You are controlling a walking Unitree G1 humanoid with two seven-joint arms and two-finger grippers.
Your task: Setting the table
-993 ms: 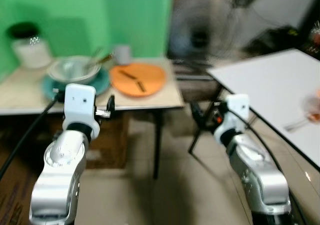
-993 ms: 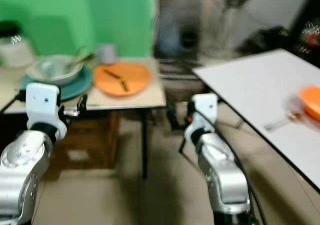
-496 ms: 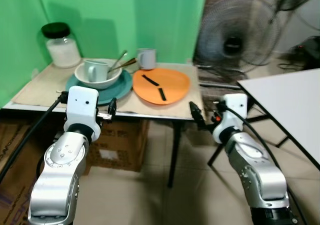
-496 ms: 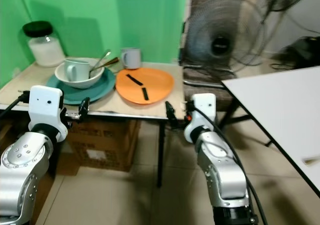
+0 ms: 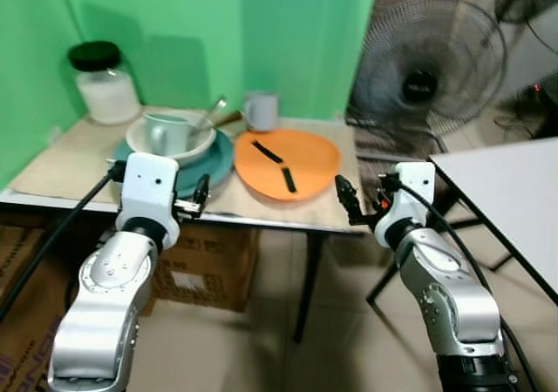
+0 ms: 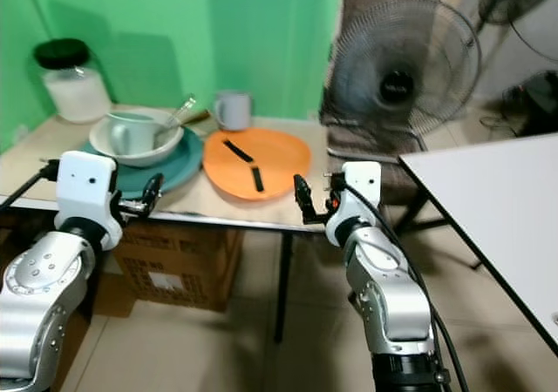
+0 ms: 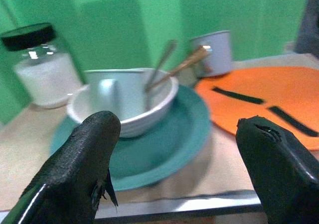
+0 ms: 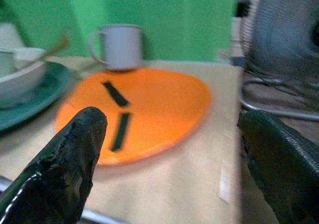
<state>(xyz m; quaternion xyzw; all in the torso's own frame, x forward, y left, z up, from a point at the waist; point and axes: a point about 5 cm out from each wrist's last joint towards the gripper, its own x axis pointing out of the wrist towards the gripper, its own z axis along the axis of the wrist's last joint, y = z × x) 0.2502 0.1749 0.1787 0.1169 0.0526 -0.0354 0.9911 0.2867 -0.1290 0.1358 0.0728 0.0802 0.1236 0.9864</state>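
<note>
**A:** What do you get from the head views?

**B:** You face a beige surface [image 5: 78, 161] against a green wall. On it a teal plate [image 5: 214, 158] carries a white bowl [image 5: 144, 144] with a pale mug [image 5: 167, 131] and cutlery inside. Just beside it lies an orange plate [image 5: 305, 157] with two dark strips on it; a grey mug [image 5: 261, 111] stands behind, a black-lidded jar [image 5: 102, 85] at the far corner. A fan [image 5: 427, 65] stands to the right, and a white surface [image 5: 514, 192] beyond. Your left tool [image 5: 201, 196] hovers at the near edge before the teal plate; your right tool [image 5: 344, 199] hangs off the edge near the orange plate.

**A:** And the left wrist?

**B:** Its fingers [image 7: 79, 174] are spread wide, empty, framing bowl and teal plate.

**A:** Right wrist?

**B:** Fingers [image 8: 65, 164] likewise apart, holding nothing, with the orange plate and grey mug between them.
</note>
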